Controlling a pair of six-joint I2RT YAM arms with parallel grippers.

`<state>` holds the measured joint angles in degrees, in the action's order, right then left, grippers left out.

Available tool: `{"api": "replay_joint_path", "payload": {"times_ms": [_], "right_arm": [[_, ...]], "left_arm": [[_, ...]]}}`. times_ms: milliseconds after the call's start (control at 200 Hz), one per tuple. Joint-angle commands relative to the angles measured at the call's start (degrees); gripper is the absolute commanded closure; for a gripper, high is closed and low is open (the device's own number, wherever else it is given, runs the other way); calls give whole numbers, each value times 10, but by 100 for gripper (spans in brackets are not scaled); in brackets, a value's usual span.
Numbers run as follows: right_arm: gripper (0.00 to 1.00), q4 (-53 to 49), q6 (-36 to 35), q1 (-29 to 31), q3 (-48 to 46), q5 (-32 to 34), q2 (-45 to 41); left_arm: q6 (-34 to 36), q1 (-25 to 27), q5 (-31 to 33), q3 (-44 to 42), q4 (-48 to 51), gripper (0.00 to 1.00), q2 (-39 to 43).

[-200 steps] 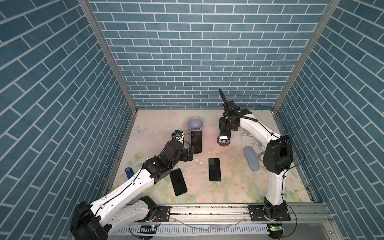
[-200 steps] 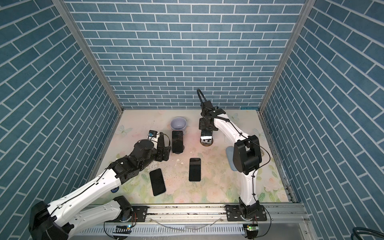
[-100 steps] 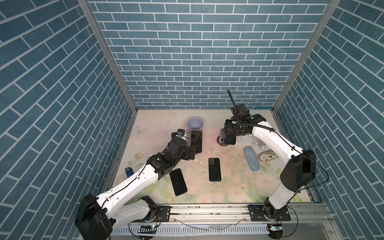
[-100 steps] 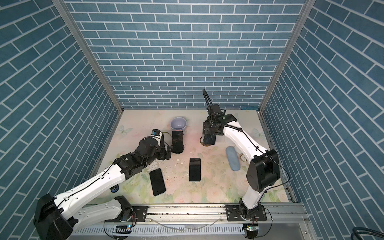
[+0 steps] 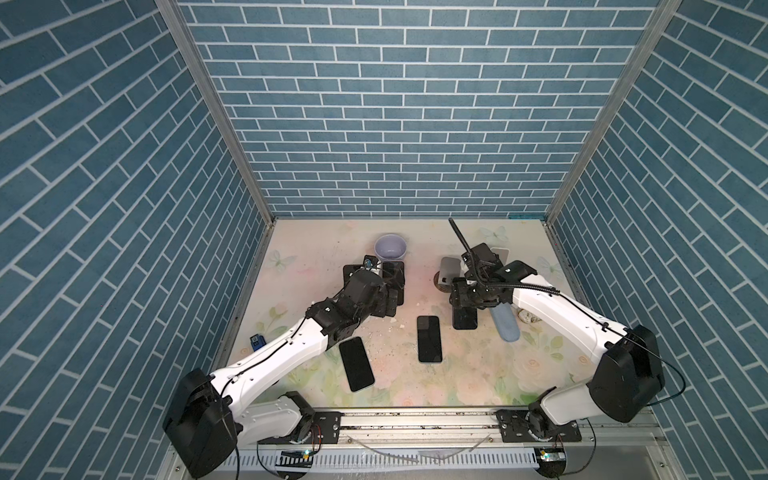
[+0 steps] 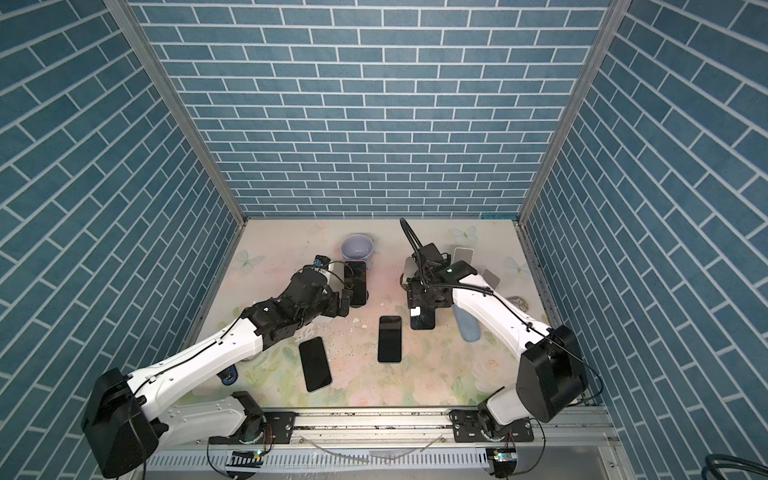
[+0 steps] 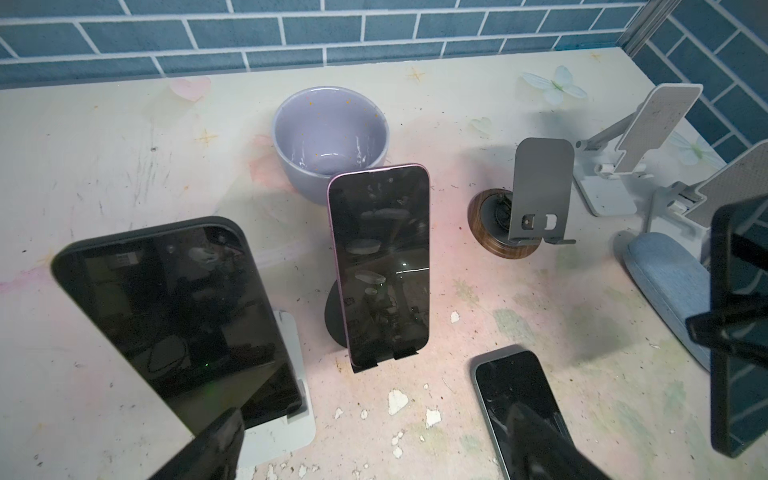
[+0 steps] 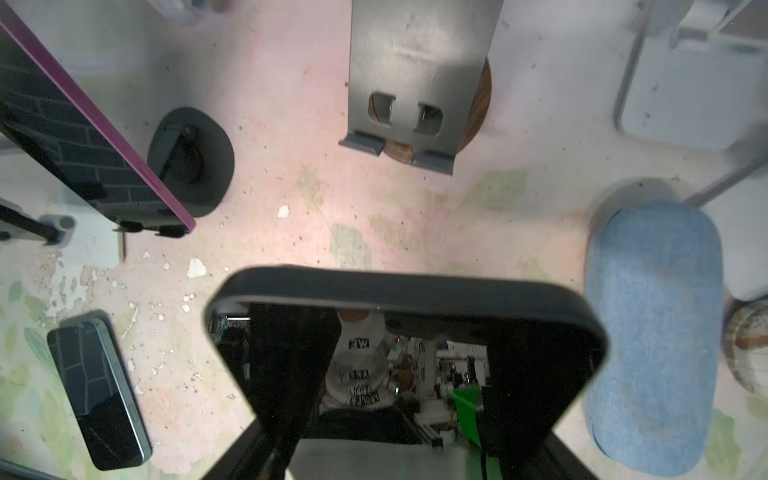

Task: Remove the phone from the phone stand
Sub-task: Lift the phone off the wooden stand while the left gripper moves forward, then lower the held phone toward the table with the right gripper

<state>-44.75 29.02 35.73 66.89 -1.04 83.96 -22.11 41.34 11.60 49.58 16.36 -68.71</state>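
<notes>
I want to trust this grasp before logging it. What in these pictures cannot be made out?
- Right claw: its grip line on the black-cased phone, hidden by the wrist in both top views and by the phone in the right wrist view.
- Small blue item: too small in a top view to identify.
- Round object: cut off by the right wrist view's edge.

Black phone (image 8: 407, 353) foremost (glossy screen), grey stand (image 8: 419, 75) beyond
</notes>
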Motion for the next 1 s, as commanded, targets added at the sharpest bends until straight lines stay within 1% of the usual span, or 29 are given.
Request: {"api": "replay_joint_path", "payload": {"times_ms": [0, 150, 340, 810, 995], "right_arm": [[48, 8, 34, 19, -32, -12, -13], [48, 21, 48, 37, -57, -15, -1], [47, 29, 56, 51, -67, -18, 32], [47, 61, 76, 59, -91, -35, 103], [47, 48, 82, 59, -89, -13, 120]], "left_arm": [[-5, 3, -8, 18, -9, 0, -6], [-8, 3, -7, 21, -11, 0, -11], [-12, 4, -7, 22, -11, 0, -14], [-14, 5, 11, 16, -8, 0, -9], [-11, 4, 11, 19, -11, 0, -12]]}}
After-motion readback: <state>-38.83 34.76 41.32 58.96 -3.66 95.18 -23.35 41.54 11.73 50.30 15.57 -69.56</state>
